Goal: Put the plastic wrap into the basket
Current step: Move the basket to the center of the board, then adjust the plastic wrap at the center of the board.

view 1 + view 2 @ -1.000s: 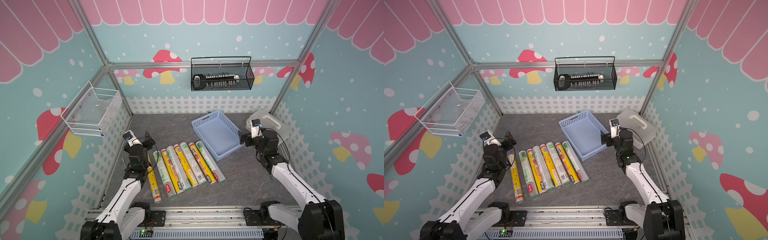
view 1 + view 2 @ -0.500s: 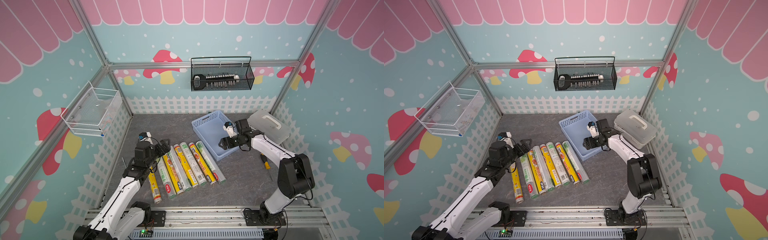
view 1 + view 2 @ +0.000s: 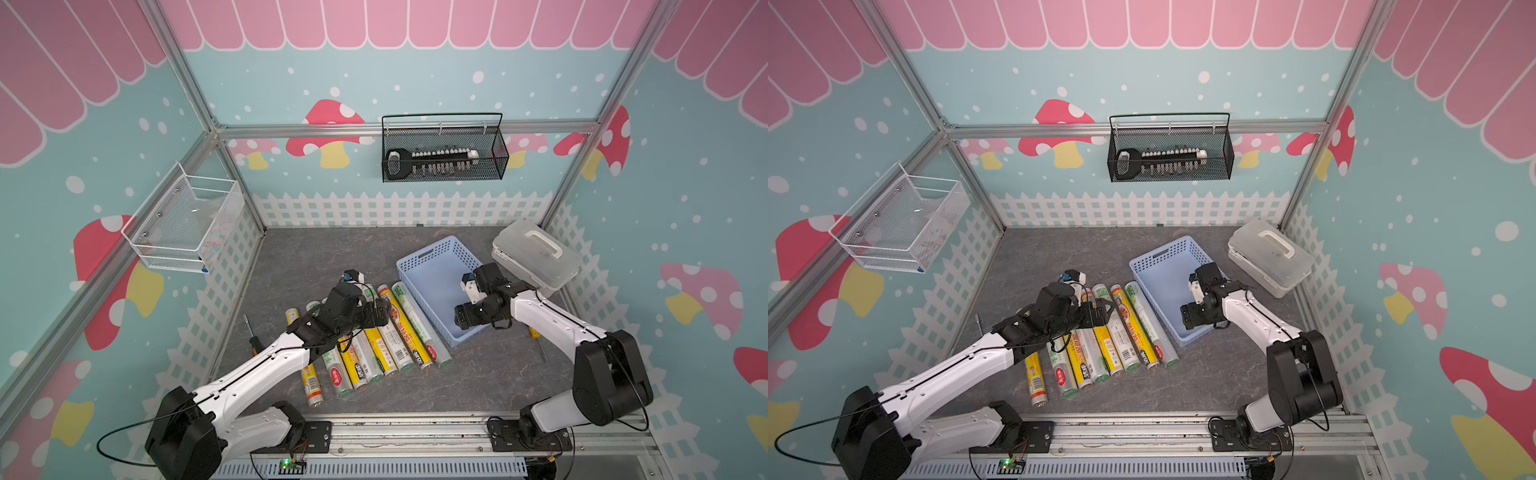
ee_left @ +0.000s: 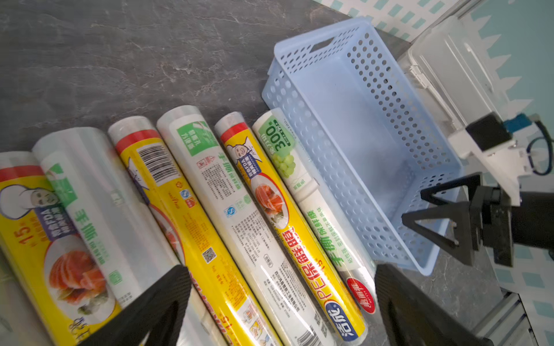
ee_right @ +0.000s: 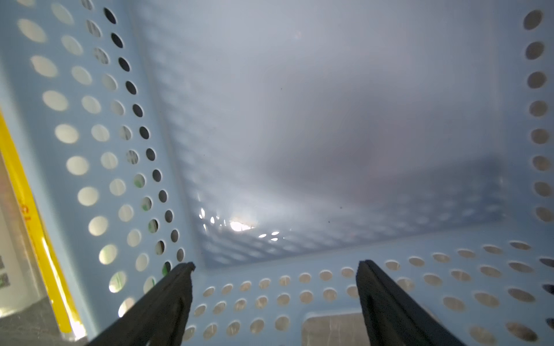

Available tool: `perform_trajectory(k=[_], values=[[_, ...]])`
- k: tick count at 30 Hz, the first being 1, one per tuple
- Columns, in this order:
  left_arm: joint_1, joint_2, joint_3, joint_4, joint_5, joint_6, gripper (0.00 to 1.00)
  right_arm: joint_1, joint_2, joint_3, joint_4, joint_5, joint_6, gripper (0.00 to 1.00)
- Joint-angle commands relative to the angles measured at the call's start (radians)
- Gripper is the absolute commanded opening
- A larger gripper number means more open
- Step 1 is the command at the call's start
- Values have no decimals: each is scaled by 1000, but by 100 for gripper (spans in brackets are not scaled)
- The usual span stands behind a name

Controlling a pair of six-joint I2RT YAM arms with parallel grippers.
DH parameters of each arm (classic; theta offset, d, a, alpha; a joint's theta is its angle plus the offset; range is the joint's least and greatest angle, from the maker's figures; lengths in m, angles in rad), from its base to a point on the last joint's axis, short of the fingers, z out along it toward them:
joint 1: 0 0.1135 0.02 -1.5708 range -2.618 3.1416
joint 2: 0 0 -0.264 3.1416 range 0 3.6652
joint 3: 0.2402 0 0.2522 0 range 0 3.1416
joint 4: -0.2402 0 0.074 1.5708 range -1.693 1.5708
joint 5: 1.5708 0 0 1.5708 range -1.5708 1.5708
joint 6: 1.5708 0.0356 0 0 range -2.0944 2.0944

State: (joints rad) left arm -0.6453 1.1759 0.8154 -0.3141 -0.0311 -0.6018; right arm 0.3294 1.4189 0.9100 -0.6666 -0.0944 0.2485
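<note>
Several plastic wrap rolls [image 3: 399, 336] [image 3: 1129, 332] [image 4: 209, 194] lie side by side on the grey floor, yellow-orange and white-green, just left of the light-blue basket [image 3: 432, 249] [image 3: 1163, 249] [image 4: 299, 99]. The basket holds no rolls. My left gripper [image 3: 376, 312] [image 3: 1100, 311] [image 4: 280, 269] hovers open above the rolls' far halves, spanning three of them and touching none. My right gripper [image 3: 460, 320] [image 3: 1185, 318] [image 5: 274, 266] [image 4: 413, 205] is open inside the basket's near end, over its perforated end wall [image 5: 269, 287], with nothing between the fingers. A yellow roll [image 5: 18, 179] shows past the basket's side.
A grey lidded box [image 3: 536, 257] stands at the back right, close to the basket. An orange-handled screwdriver [image 3: 534, 332] lies under my right arm. A thin tool [image 3: 249, 332] lies by the left fence. A black wire basket [image 3: 442, 153] hangs on the back wall, a white one [image 3: 183, 224] on the left wall.
My left arm reached right, out over the rolls. My right arm swung in from the right side into the basket, then came to its near end, with the jaws narrower than before.
</note>
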Motion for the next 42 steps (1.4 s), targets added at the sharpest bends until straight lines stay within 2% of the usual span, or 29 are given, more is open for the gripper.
perform_trajectory(k=[1,6,9,11,13,16,20,23,26,28,31,33,40,42], values=[[-22,44,57,-16,-30,13,99,16,-123,-122,-76,-15,124,88],[-30,114,105,-16,-19,5,99,60,-301,-279,-37,-136,213,87],[-31,138,119,-15,-27,5,99,75,-341,-283,-26,-245,210,85],[-32,149,121,-17,-40,0,99,79,-350,-275,-10,-257,217,86],[-32,155,120,-18,-39,-10,99,78,-342,-252,7,-280,205,86],[-31,153,112,-21,-45,-26,99,80,-317,-172,-40,-227,181,86],[-32,160,110,-21,-47,-36,99,91,-263,-145,61,-414,177,86],[-31,178,142,-53,-29,-33,99,126,-206,-102,48,-388,158,85],[-30,158,142,-97,-139,-73,99,148,-143,-76,30,-313,155,83],[-17,123,122,-121,-184,-91,99,166,-112,-68,53,-334,161,82],[46,52,74,-152,-222,-111,99,189,-71,-81,167,-433,228,81],[129,3,44,-199,-214,-128,99,223,-42,-72,244,-465,281,81],[444,-150,-99,-251,-144,-176,99,299,74,-12,381,-327,452,78],[528,-174,-129,-267,-159,-193,99,315,107,5,406,-294,500,78]])
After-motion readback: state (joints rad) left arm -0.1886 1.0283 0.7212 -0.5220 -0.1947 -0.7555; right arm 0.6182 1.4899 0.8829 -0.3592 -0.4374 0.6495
